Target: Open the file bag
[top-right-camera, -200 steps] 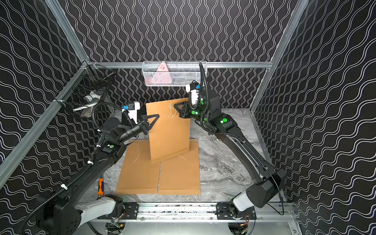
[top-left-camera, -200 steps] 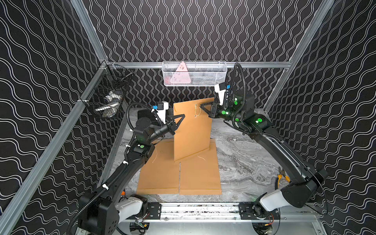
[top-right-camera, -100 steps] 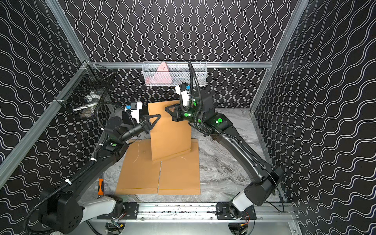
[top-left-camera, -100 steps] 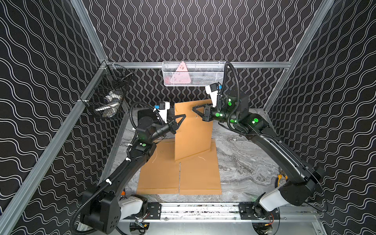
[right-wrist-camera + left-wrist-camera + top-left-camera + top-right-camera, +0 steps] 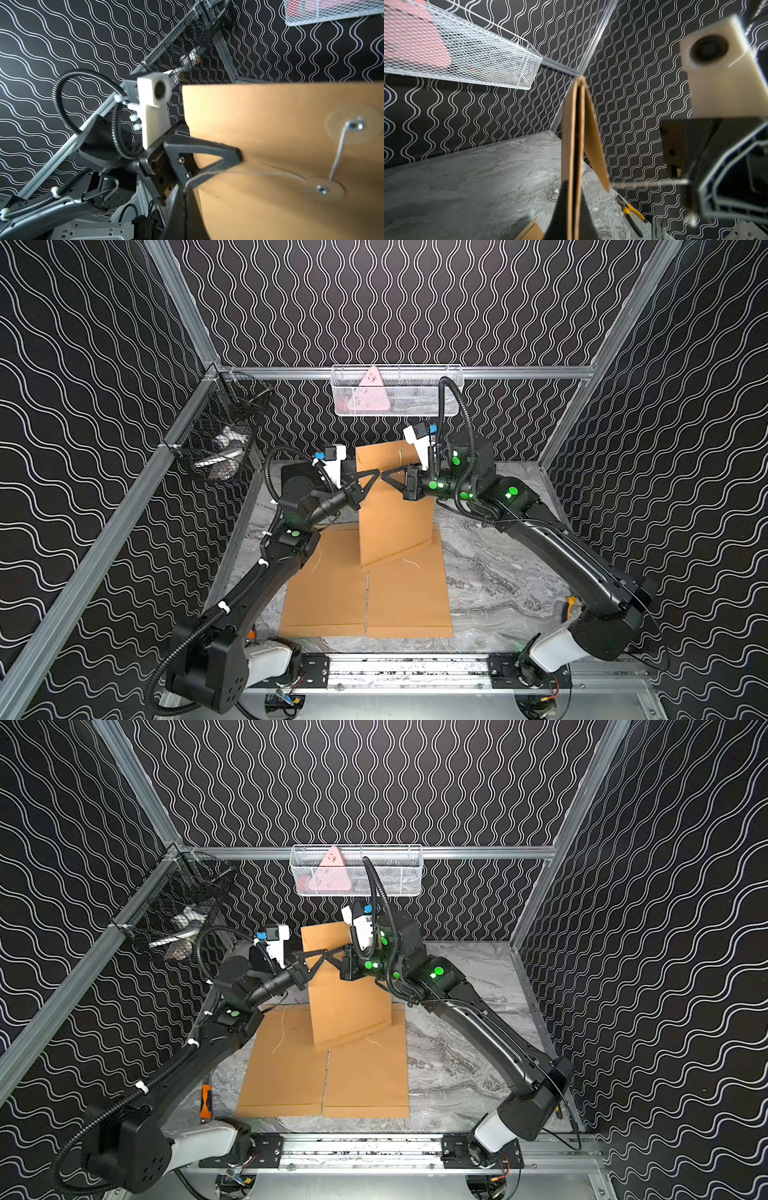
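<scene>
Black wavy-line walls, grey marble table [image 5: 498, 572]. Jaws of the left gripper [image 5: 376, 480] pressed together on the left edge of the file bag [image 5: 395, 522], high up. Jaws of the right gripper [image 5: 385, 482] closed too, pinching the bag's thin string [image 5: 228, 170]. Tips of both grippers almost meet in front of the bag's face in both top views. Bag stands upright, a bit tilted, mid-table toward the far side. Its lower corner is over two flat file bags [image 5: 328, 585] lying side by side nearer the front; can't tell if it touches them.

Left wrist view only: bag [image 5: 572, 135] seen edge-on between the dark fingers [image 5: 560, 212], flap [image 5: 595, 141] standing off the body with a dark gap. The string [image 5: 650, 182] runs straight from the flap's corner toward the blurred right gripper. Top views show none of that gap.

Right wrist view only: bag face [image 5: 270, 124] close up with two round fasteners [image 5: 323, 189] and string between them. A thin strand then goes off to the right gripper [image 5: 185, 199]; the left gripper [image 5: 236, 158] has one finger lying on the bag edge.

Yellow-handled pliers [image 5: 633, 214] on the table at the right are clear in the left wrist view, just a yellow bit behind the right arm in a top view.

Far wall: white mesh basket [image 5: 397, 391] with a pink triangle [image 5: 370, 389]; left wall: black wire basket [image 5: 220, 439]
</scene>
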Controlling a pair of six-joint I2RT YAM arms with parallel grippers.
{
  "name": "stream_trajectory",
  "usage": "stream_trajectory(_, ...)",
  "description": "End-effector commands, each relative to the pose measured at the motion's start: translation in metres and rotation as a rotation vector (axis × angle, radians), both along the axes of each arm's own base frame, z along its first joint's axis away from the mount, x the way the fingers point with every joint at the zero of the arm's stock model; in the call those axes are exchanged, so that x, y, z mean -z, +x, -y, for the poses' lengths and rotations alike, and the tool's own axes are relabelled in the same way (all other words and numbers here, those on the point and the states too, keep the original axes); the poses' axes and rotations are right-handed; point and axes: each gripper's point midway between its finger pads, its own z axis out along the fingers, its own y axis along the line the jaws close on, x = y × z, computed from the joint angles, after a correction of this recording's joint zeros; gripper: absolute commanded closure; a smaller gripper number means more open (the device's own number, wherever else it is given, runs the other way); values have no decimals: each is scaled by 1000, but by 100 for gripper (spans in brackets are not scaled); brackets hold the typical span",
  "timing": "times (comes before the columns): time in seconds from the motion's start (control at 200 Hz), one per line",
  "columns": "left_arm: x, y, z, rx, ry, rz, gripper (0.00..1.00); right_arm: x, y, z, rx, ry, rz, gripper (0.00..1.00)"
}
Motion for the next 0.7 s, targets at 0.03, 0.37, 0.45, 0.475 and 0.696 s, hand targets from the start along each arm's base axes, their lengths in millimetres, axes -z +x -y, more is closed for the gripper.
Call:
stream_trajectory(0.03,-25,2,-1,-6,-25,68,100,8,1,8,44,-4,4,100)
stream_trajectory(0.37,-46,0,-2,-7,-31,107,100,40,-1,24,108,-32,-42,100)
stream_trajectory(0.45,-51,-3,-3,-9,-26,116,100,47,1,29,129,-39,-49,100)
stream_trajectory(0.475,-52,-4,-3,-9,-24,119,100,49,2,30,136,-43,-51,100)
stream_trajectory(0.696,-63,-12,-6,-13,-19,144,100,64,13,46,197,-61,-76,100)
